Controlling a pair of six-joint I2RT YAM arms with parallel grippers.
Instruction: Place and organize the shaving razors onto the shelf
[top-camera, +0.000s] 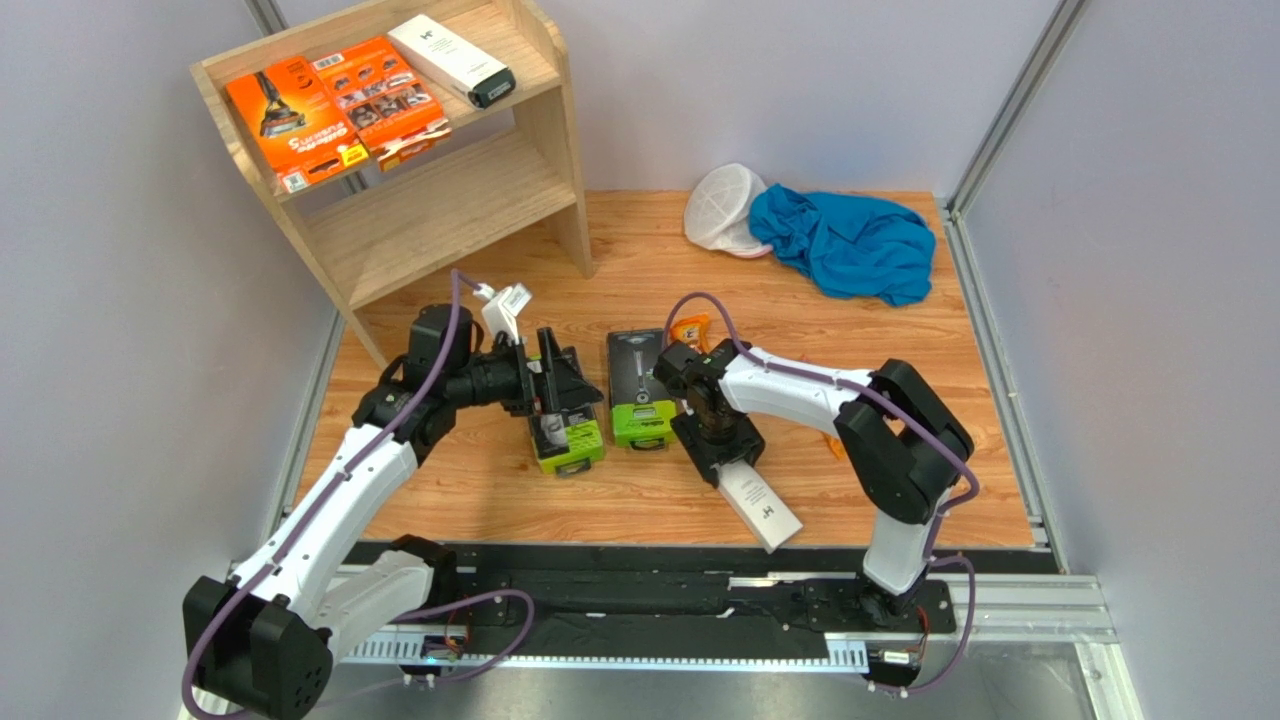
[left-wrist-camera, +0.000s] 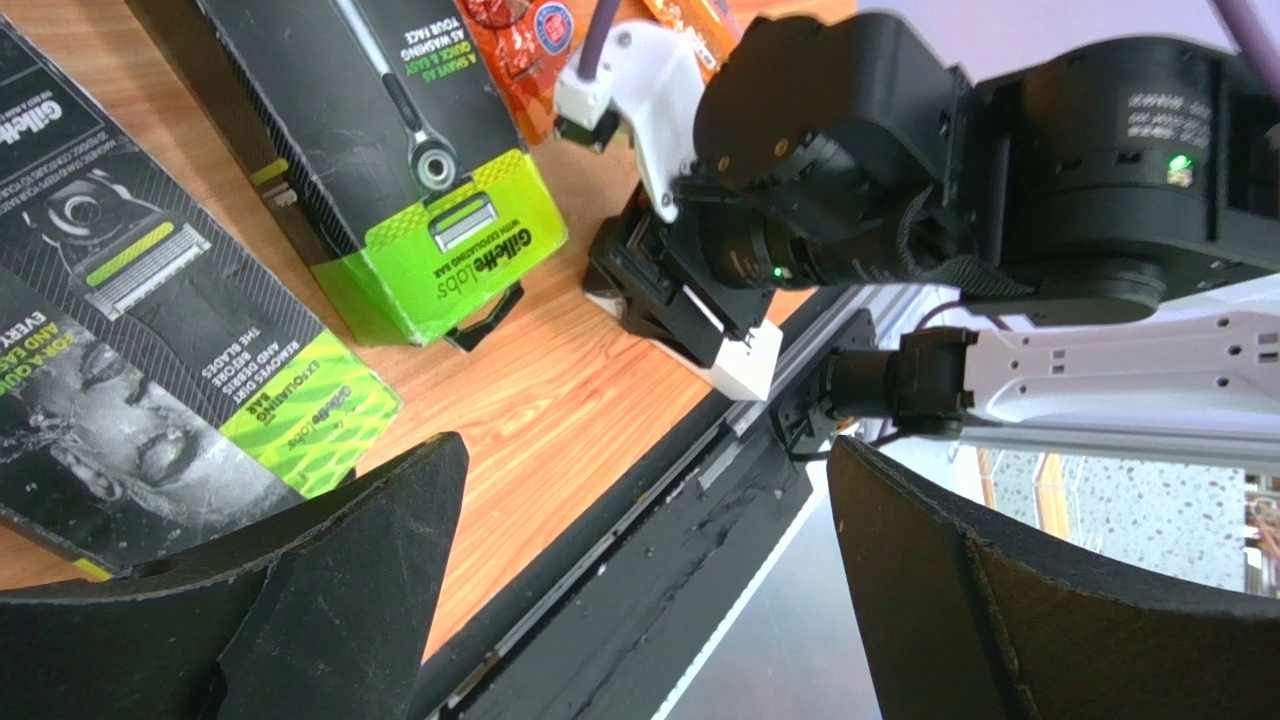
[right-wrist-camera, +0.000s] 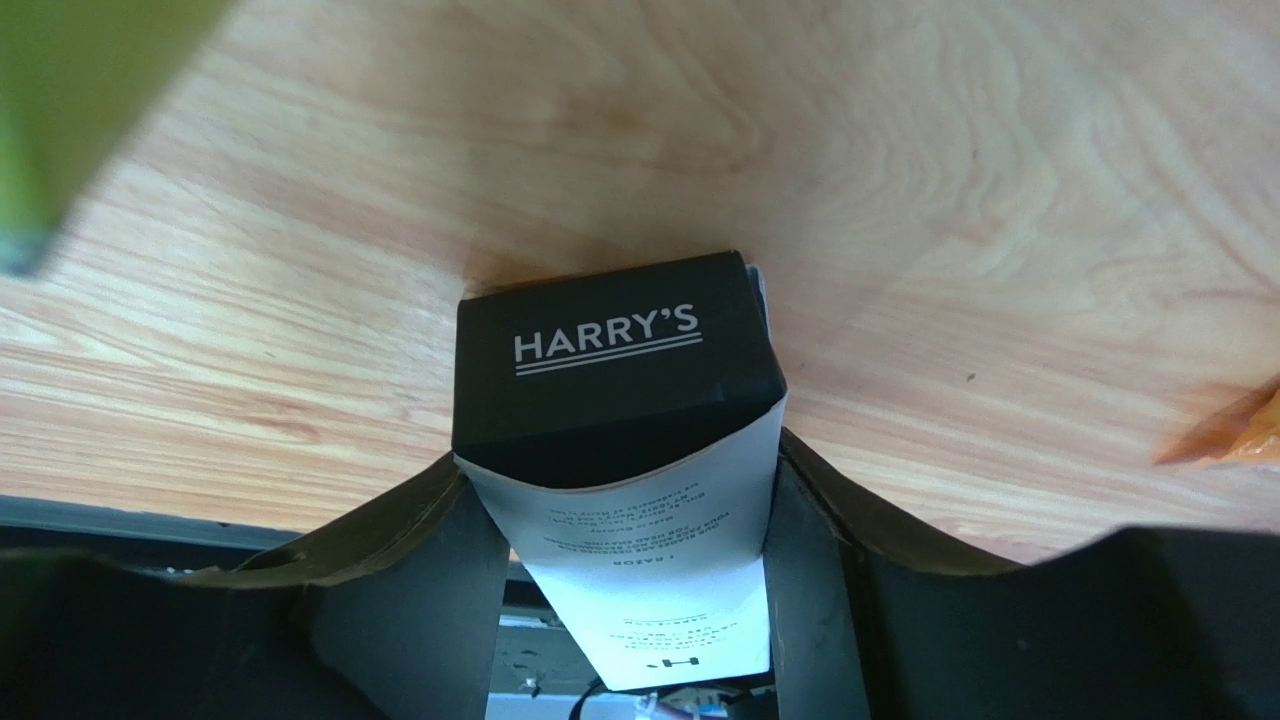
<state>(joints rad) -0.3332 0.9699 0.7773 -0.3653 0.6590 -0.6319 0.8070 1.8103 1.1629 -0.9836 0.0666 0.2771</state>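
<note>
Fingers clasp white box beside table edge.

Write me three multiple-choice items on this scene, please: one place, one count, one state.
1. Harry's box lies: A atop a green pack; B between the fingers of the right claw; C on the cloth.
2. Packs on the shelf's top tier: A one; B five; C three.
3. Left claw: A open, empty; B shut on a green pack; C shut on the cloth.
B, fingers flank it on the table; C, two orange packs plus a white box; A, nothing between its spread fingers.
</note>
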